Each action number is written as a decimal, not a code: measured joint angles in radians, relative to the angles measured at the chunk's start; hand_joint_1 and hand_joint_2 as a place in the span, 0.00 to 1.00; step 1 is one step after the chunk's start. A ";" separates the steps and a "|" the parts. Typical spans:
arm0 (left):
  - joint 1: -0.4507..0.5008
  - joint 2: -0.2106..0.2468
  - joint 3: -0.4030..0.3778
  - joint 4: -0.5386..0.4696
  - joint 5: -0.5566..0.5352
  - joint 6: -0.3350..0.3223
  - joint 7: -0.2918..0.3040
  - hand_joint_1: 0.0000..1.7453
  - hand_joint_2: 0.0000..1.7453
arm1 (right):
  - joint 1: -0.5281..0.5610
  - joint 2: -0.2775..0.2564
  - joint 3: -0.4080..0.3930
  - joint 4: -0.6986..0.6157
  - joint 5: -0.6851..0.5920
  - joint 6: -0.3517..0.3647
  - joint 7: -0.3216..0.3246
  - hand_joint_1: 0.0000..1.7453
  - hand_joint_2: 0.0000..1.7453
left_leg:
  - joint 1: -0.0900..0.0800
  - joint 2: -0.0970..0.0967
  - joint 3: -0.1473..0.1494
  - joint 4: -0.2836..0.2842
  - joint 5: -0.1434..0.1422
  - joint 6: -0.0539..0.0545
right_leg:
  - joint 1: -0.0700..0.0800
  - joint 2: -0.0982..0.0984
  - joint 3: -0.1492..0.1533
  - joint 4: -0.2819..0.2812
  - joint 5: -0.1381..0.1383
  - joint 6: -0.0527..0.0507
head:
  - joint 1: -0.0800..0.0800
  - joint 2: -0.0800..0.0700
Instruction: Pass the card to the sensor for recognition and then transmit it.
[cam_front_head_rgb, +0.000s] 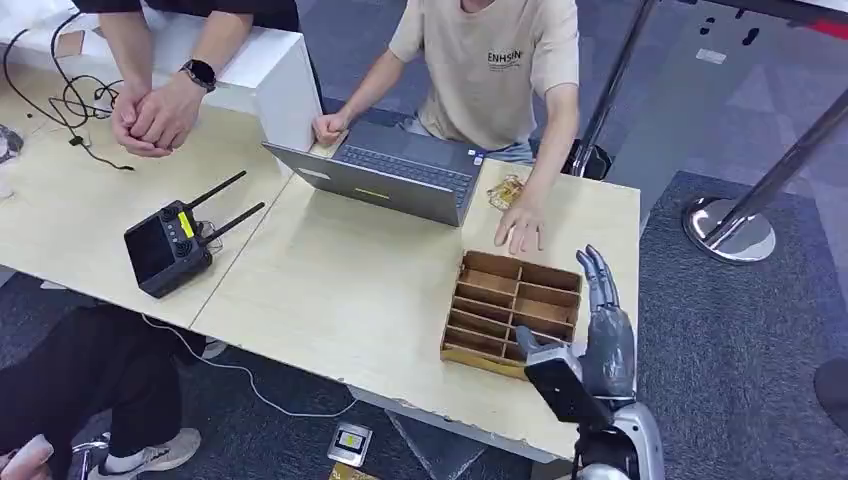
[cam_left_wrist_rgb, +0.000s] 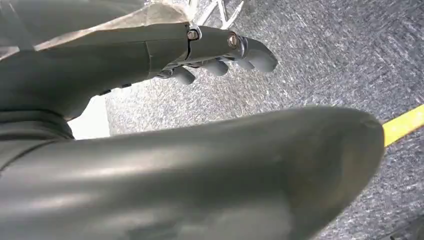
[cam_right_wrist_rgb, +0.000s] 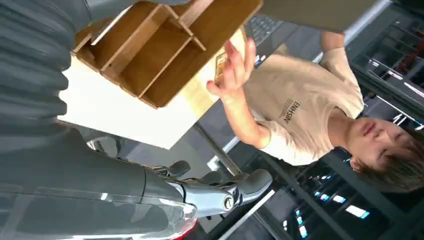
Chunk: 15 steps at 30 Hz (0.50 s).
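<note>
A robot's right hand (cam_front_head_rgb: 603, 330) is raised at the near right corner of a light wooden table (cam_front_head_rgb: 340, 290), its fingers (cam_front_head_rgb: 598, 275) stretched out straight and apart, grasping nothing. Just beside the fingers, on the thumb side, sits a wooden divided tray (cam_front_head_rgb: 512, 308) with rows of narrow compartments; whether a card lies in any of them cannot be told. Just beyond the fingertips, a seated person's hand (cam_front_head_rgb: 521, 226) rests flat on the table at the tray's far edge. Farther past the fingers is an open grey laptop (cam_front_head_rgb: 385, 172), and well off to the thumb side a black handheld controller (cam_front_head_rgb: 170, 244) with two antennas. Another person's clasped hands (cam_front_head_rgb: 150, 115) rest at the far left. The robot's left hand (cam_left_wrist_rgb: 215, 50) hangs over grey carpet (cam_left_wrist_rgb: 310, 60), fingers loosely curled and released, holding nothing.
</note>
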 joint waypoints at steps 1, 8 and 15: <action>0.000 -0.002 0.000 0.000 -0.002 0.000 0.004 0.00 0.00 | -0.003 0.000 0.005 0.011 0.011 0.002 0.007 0.00 1.00 | 0.000 0.000 0.000 0.000 0.000 0.000 | 0.000 0.000 0.000 0.000 0.000 0.000 | 0.000 0.000; 0.000 -0.016 0.000 0.000 -0.010 0.008 0.007 0.00 0.00 | -0.017 0.000 0.022 0.112 -0.063 0.002 -0.031 0.00 1.00 | 0.000 0.000 0.000 0.000 0.000 0.000 | 0.000 0.000 0.000 0.000 0.000 0.000 | 0.000 0.000; 0.000 -0.021 0.000 0.000 -0.011 0.010 -0.002 0.00 0.00 | -0.019 0.001 0.031 0.204 -0.082 -0.010 -0.060 0.00 1.00 | 0.000 0.000 0.000 0.000 0.000 0.000 | 0.000 0.000 0.000 0.000 0.000 0.000 | 0.000 0.000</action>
